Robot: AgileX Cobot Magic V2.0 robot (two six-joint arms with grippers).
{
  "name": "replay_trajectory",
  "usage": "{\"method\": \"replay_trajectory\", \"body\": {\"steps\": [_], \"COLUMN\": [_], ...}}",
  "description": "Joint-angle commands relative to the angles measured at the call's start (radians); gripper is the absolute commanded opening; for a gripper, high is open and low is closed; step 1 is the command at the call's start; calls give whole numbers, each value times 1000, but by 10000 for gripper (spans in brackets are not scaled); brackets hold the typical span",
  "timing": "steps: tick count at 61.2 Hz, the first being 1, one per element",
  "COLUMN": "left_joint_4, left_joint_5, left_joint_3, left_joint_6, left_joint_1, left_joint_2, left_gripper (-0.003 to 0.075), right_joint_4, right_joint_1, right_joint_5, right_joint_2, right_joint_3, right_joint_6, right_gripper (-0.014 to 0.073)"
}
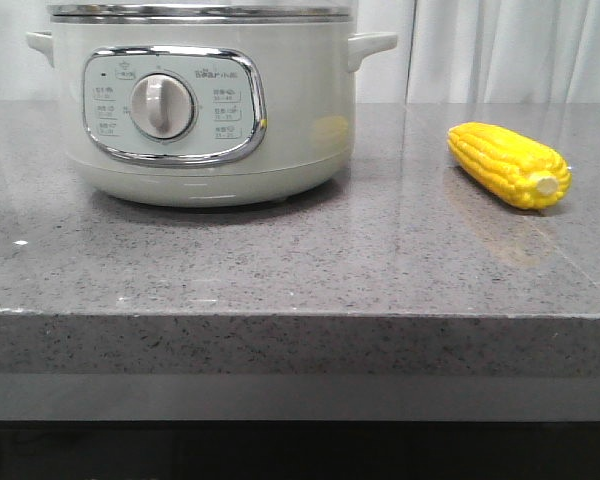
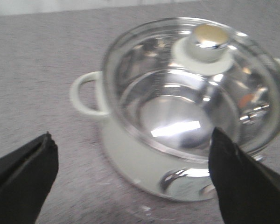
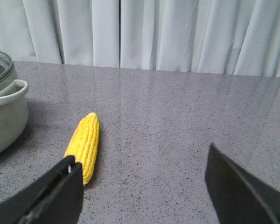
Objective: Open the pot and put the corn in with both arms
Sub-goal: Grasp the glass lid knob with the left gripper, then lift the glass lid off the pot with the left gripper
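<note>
The pot (image 1: pixel 200 110) stands at the left of the grey counter with its lid on. Its chrome-framed panel and white dial face me. In the left wrist view I look down on the pot (image 2: pixel 186 116) through its glass lid, whose knob (image 2: pixel 207 39) sits on top. My left gripper (image 2: pixel 130 158) is open and empty above the pot's near side. The corn (image 1: pixel 508 164) lies on the counter to the right of the pot. In the right wrist view the corn (image 3: pixel 84 145) lies ahead, just past one finger. My right gripper (image 3: pixel 140 186) is open and empty.
The counter's front edge (image 1: pixel 300 312) runs across the front view. White curtains (image 3: pixel 154 32) hang behind the counter. One side handle of the pot (image 3: pixel 9 91) shows in the right wrist view.
</note>
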State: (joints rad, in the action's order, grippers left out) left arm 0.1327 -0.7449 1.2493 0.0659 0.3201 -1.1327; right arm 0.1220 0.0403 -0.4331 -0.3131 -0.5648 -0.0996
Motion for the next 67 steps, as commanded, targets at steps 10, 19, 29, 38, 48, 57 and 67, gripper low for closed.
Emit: {"method": "replay_trajectory", "body": {"steps": [10,19,29,38,48,57,67], "left_joint_4": [64,64,64,62,58,56,52], "left_joint_5": [-103,-172,-175,-175,-165,-163,-167], "left_joint_3": [380,551,653,717,729,729,729], "left_joint_6": [2,3,3,3,3,4,4], "left_joint_1": [86,115,122,122,122,122,122], "left_joint_2": [-240,-373,-484,-571,-616,-623,-623], "left_gripper": [638,638,638,638,638,638,637], "right_joint_4": [-8,-8,-8,-8,-8,-8,-8], "right_joint_1": [5,5,5,5,5,5,5], "right_joint_5": [73,73,73,73,73,73,77], "right_joint_2": [-19,-19,-19,-19,-19,-19,-19], "right_joint_3": [-27,-27,-27,-27,-27,-27,-27], "right_joint_6": [-2,-2,-2,-2,-2,-2,-2], "right_gripper": [559,559,559,559,559,559,559]}}
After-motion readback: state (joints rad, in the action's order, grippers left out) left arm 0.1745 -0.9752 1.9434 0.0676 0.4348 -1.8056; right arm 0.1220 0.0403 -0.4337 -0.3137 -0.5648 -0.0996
